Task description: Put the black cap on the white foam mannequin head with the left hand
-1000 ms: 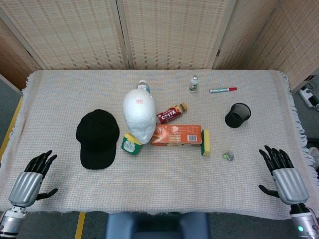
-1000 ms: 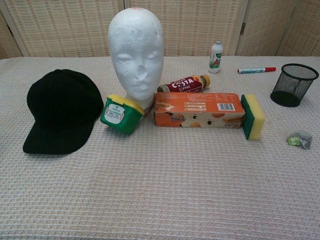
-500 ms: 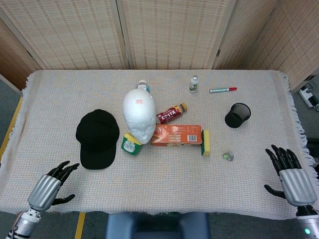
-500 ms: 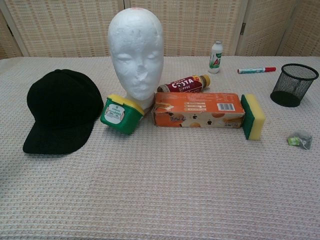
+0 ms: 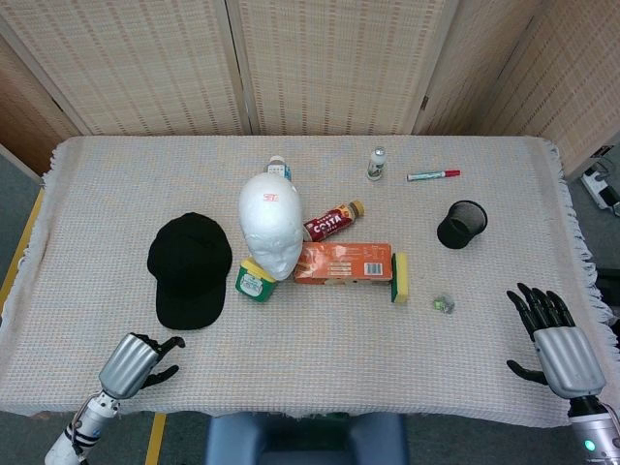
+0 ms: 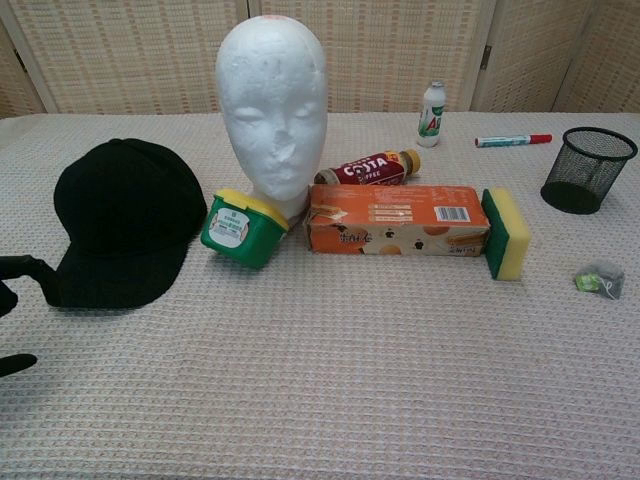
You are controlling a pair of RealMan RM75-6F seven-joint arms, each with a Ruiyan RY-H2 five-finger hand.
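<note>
My left hand (image 5: 136, 359) empty, fingers apart, just short of the black cap (image 5: 190, 268) (flat on the table), mannequin head (image 5: 271, 225) upright beside it, right hand (image 5: 554, 344) splayed, idle.

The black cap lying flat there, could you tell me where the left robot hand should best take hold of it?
Probably the brim of the black cap: it lies flat, pointing at the near table edge, toward the left robot hand. Come from the near left.

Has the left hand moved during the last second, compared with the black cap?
Yes. In the head view the left hand has shifted rightward, toward the brim of the black cap, which has stayed put.
</note>
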